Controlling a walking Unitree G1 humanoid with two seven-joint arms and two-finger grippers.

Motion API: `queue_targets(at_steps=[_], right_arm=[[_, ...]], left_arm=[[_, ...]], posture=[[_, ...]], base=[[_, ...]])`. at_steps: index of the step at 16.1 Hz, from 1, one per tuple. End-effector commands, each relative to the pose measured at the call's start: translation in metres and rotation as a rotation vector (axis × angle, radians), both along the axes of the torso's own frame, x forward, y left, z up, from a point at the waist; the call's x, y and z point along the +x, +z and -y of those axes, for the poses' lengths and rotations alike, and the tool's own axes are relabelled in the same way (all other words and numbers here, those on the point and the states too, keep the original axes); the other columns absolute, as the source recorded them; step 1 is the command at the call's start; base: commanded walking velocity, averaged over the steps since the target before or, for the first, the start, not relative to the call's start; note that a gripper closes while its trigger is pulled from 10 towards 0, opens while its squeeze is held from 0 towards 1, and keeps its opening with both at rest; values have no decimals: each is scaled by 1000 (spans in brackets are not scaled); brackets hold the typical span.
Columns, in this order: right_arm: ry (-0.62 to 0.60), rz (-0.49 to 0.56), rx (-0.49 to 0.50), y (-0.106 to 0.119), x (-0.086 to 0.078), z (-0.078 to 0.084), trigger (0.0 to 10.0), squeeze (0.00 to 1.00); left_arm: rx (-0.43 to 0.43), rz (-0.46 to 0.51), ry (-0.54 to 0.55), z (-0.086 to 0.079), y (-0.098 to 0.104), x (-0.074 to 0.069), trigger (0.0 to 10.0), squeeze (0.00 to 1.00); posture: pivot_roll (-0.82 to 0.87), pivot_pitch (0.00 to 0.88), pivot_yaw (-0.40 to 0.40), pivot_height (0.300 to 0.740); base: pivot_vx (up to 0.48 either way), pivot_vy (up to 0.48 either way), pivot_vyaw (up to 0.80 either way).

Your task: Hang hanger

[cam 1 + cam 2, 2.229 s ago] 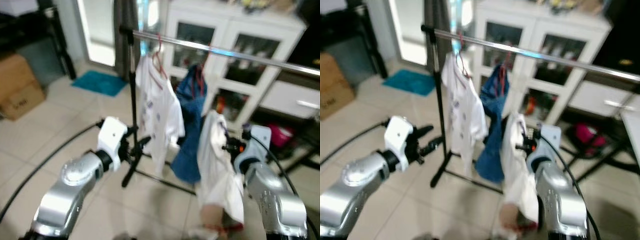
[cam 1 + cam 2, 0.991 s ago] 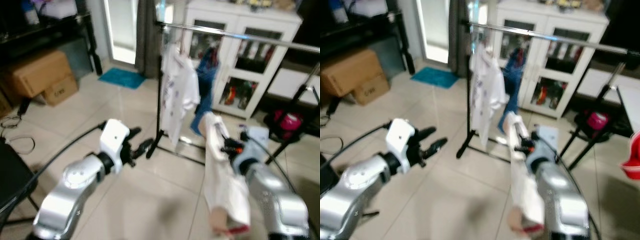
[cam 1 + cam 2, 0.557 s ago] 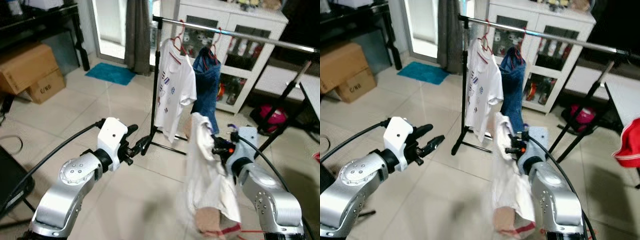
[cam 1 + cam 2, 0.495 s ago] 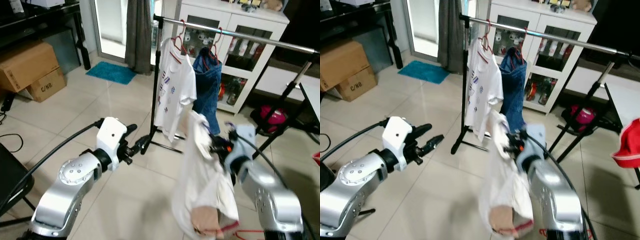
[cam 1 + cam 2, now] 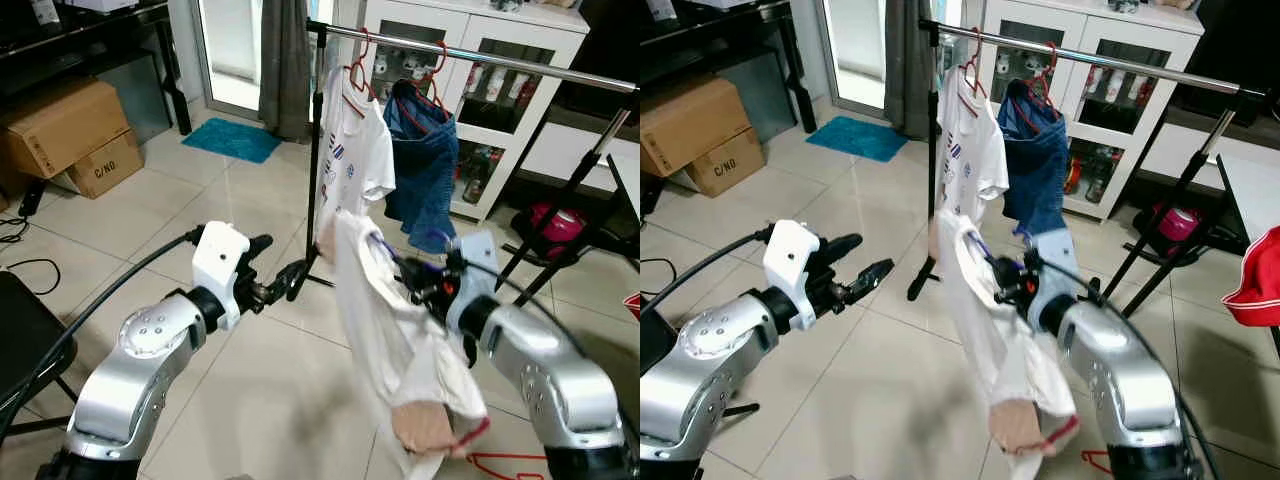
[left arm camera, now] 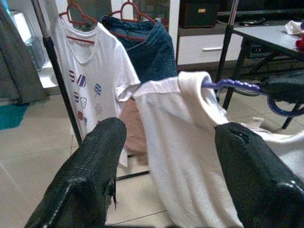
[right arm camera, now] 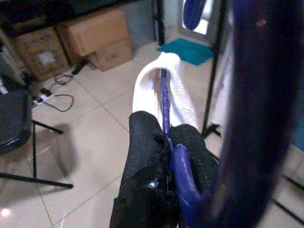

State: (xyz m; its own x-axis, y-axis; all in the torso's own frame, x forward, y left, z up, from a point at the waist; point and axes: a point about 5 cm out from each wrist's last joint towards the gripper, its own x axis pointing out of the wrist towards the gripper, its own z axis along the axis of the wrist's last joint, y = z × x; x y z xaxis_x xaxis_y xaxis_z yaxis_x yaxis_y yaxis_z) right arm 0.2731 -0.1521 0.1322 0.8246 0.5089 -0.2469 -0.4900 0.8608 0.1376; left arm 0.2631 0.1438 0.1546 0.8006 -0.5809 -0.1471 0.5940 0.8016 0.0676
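Left eye view: we count two garments on the clothes rail [image 5: 520, 62], a white printed T-shirt [image 5: 352, 165] and a pair of jeans [image 5: 425, 165], each on a red hanger. A third garment, a white shirt [image 5: 385, 330], hangs from a purple hanger [image 5: 392, 255] held by the right pincer [image 5: 428, 283], low and in front of the rail. The left pincer [image 5: 285, 272] hovers with fingers apart, holding nothing. Two cardboard boxes [image 5: 65, 135] sit on the floor to the left. Right eye view: a red item [image 5: 1252, 280] lies on a bench edge at far right. Left wrist view: two black fingers [image 6: 92, 175] spread wide, the shirt beyond them. Right wrist view: fingers [image 7: 145, 156] closed tight on the purple hanger's arm; a black chair [image 7: 16, 128] stands on the tiles.
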Motion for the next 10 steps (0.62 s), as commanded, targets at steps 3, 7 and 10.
queue_targets(at_steps=[3,7,10], right_arm=[[181,79,-8,21,1,-15,0,0],[284,139,-14,36,0,-28,0,0],[334,168,-3,45,1,-35,0,0]], left_arm=[[6,33,-19,8,7,12,10000,1000],[-3,39,-63,19,10,21,10000,804],[4,6,-93,26,7,26,10000,0]], posture=[[-58,0,-49,740],[-69,0,-42,740],[-68,0,-41,740]], base=[[0,0,0],[0,0,0],[0,0,0]])
